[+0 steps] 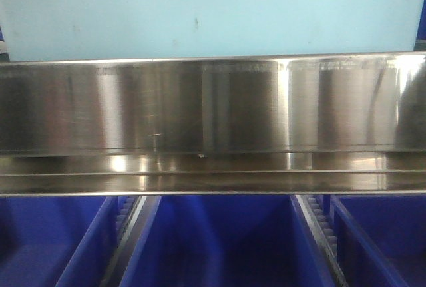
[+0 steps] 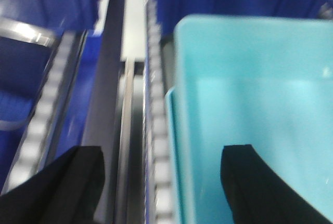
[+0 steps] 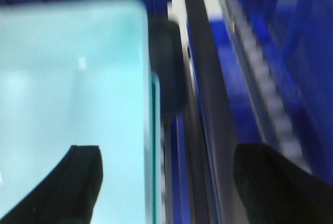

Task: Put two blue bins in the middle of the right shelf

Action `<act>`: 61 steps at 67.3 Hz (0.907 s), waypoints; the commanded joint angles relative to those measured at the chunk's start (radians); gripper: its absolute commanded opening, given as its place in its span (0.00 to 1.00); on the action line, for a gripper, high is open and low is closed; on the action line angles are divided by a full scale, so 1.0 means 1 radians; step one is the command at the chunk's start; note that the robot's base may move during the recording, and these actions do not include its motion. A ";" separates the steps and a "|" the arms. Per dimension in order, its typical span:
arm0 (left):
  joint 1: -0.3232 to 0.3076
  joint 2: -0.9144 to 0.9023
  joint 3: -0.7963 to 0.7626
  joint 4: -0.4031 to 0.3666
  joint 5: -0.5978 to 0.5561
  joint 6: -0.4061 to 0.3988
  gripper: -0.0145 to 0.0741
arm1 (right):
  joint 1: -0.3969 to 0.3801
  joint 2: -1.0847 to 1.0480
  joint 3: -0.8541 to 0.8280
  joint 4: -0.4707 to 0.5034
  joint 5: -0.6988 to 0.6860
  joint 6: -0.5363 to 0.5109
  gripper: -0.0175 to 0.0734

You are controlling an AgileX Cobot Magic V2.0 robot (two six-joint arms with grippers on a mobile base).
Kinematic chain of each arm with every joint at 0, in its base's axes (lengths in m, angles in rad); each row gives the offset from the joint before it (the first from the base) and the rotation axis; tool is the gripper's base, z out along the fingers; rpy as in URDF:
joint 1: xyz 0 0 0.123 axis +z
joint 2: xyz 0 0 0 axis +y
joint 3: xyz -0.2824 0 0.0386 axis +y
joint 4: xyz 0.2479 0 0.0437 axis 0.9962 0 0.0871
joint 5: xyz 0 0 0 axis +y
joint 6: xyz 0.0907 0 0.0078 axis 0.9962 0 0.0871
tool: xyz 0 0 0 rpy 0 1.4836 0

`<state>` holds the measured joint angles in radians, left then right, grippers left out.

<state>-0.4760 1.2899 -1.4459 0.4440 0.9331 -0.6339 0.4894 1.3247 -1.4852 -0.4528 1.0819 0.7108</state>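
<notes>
Since the front-facing view holds neither gripper, it only places the load. The pale blue bin (image 1: 213, 14) fills the top of the picture, and its lower edge meets the top of the steel shelf tier (image 1: 213, 100). Whether it rests there or hangs just over it I cannot tell. Under the tier stand dark blue bins (image 1: 226, 240), and what shows of their insides is bare.

From the left wrist, the left gripper (image 2: 162, 151) has its jaws spread wide, one finger inside the pale blue bin (image 2: 250, 104) and one outside. The side wall runs up between them and touches neither. Ahead of the inner finger the tub shows only plain wall and floor, with nothing in it. A thinner teal edge just outside the rim suggests a second tub nested there, though the blur leaves that unsure. Ahead of the outer finger runs a toothed strip (image 2: 156, 78).

From the right wrist the picture is mirrored. The right gripper (image 3: 166, 151) is equally spread astride the opposite wall of the pale blue bin (image 3: 73, 78), clamped on nothing.

I judge this to be the set-down on the tier. The next move calls for drawing both hands clear together, along the walls, so no finger catches the rim and drags the load.
</notes>
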 commanded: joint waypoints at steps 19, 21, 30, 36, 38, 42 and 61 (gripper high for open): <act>0.041 0.105 -0.104 -0.224 0.265 0.134 0.53 | -0.008 -0.005 -0.020 0.236 0.139 -0.143 0.65; 0.042 0.112 -0.104 -0.226 0.270 0.134 0.53 | -0.008 -0.005 -0.016 0.258 0.139 -0.150 0.65; 0.042 0.122 -0.104 -0.226 0.288 0.141 0.53 | -0.008 -0.005 0.009 0.241 0.139 -0.150 0.65; 0.042 0.123 -0.093 -0.226 0.288 0.145 0.53 | -0.008 -0.005 0.032 0.239 0.139 -0.150 0.65; 0.042 0.123 -0.090 -0.226 0.288 0.145 0.53 | -0.008 -0.005 0.042 0.239 0.139 -0.150 0.65; 0.042 0.123 -0.077 -0.231 0.288 0.145 0.53 | -0.008 -0.005 0.063 0.239 0.139 -0.150 0.65; 0.042 0.123 0.025 -0.257 0.288 0.145 0.53 | -0.008 0.025 0.080 0.239 0.139 -0.150 0.65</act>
<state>-0.4364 1.4154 -1.4372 0.1950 1.2221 -0.4908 0.4837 1.3342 -1.4106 -0.2023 1.2286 0.5682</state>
